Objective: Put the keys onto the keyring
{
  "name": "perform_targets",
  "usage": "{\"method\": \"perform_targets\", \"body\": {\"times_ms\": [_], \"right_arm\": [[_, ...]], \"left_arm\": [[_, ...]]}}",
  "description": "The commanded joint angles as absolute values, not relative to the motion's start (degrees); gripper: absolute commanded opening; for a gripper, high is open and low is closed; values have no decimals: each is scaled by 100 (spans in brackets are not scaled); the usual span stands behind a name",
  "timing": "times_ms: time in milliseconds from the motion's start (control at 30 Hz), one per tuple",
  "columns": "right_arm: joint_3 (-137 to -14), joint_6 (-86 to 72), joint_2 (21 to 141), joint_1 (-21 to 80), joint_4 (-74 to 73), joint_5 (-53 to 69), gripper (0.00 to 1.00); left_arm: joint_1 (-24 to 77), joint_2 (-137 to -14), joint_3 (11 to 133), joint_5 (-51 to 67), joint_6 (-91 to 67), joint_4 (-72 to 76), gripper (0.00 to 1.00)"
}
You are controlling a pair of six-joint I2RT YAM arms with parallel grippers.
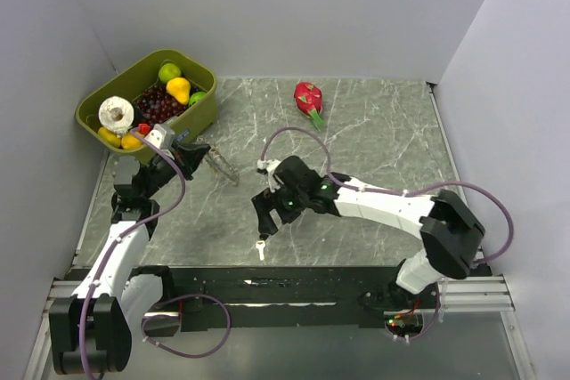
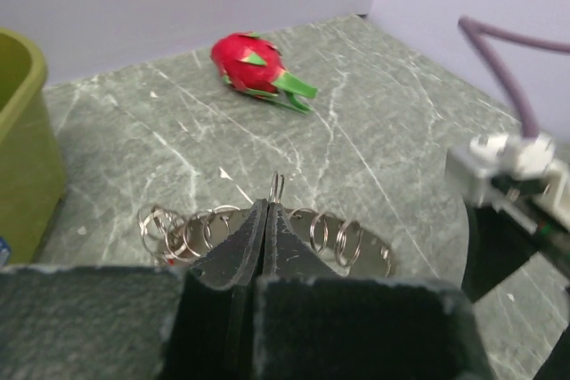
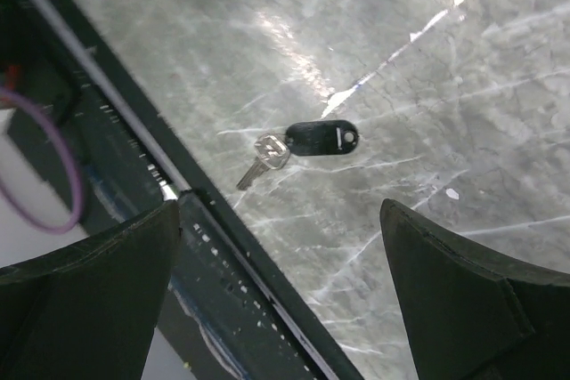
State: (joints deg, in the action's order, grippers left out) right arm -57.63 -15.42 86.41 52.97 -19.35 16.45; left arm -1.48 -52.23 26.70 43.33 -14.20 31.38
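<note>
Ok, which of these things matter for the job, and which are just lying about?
Job:
keyring, pinched in the left gripper
key with black tag, below the open right gripper

Lying about:
dragon fruit
green fruit bin

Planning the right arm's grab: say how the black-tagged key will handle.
The key lies flat on the smooth table, so it probably skids when pinched. Its black tag sits angled to the blade, so the joint may flop. Small and thin, it seems light.
</note>
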Motion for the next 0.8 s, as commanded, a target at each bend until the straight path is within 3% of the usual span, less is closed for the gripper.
{"method": "perform_targets", "body": {"times_ms": [0,100,167,767], "right_arm": [[-6248,-1986,9113,5607,-2381,705,100],[-6372,-2048,9430,5835,-2531,458,99],[-6442,-2004,9623,5950,-2575,466,90],[-7831,-2039,10907,6249,-3533,219,59]], "left_arm": [[-176,-4887,2804,3755,-1275,3165,1],[-176,-4694,2856,3316,-1091,2814,1],[-176,-4615,2830,3182,-1055,2769,1],[-176,-4175,2725,2594,-1055,2619,1]]}}
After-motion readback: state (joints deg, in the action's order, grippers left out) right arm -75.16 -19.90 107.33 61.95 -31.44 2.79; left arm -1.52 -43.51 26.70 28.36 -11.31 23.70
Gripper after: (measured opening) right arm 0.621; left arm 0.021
